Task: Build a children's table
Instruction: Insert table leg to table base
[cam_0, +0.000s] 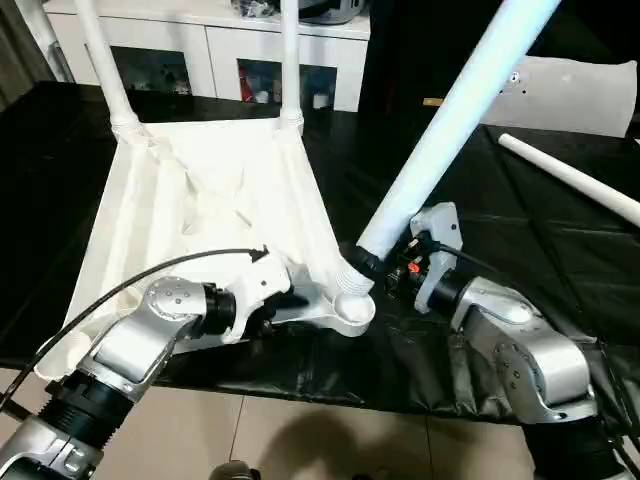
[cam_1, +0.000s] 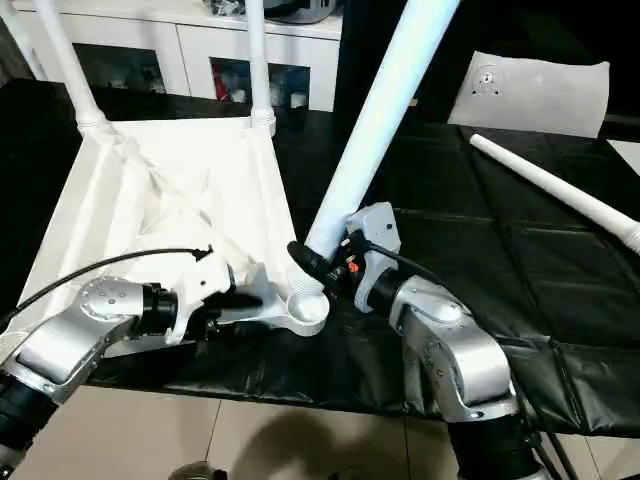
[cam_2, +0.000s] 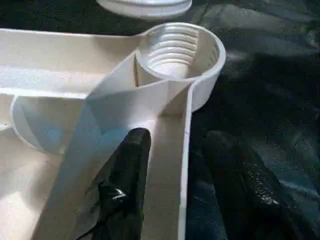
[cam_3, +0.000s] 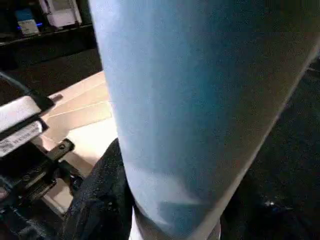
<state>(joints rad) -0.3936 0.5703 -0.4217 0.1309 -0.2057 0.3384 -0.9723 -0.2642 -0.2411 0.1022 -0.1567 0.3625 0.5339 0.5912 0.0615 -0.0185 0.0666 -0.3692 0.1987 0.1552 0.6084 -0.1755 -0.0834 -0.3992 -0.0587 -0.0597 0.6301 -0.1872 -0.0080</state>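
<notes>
The white tabletop (cam_0: 200, 200) lies upside down on the black table, with two legs (cam_0: 105, 70) (cam_0: 290, 60) standing in its far corners. My right gripper (cam_0: 385, 252) is shut on a third leg (cam_0: 450, 110), which leans up and to the right. That leg's threaded end hovers just above the near right corner socket (cam_0: 352, 305). My left gripper (cam_0: 285, 303) is at the near rim beside this socket (cam_2: 177, 50). Its black fingers (cam_2: 127, 175) stand apart, one inside the rim wall and one outside it.
A fourth leg (cam_0: 570, 180) lies loose on the black cloth at the right. Behind it a white panel (cam_0: 570, 95) leans at the back. A white cabinet (cam_0: 200, 50) stands beyond the table. The table's front edge runs just below my forearms, with tiled floor beneath.
</notes>
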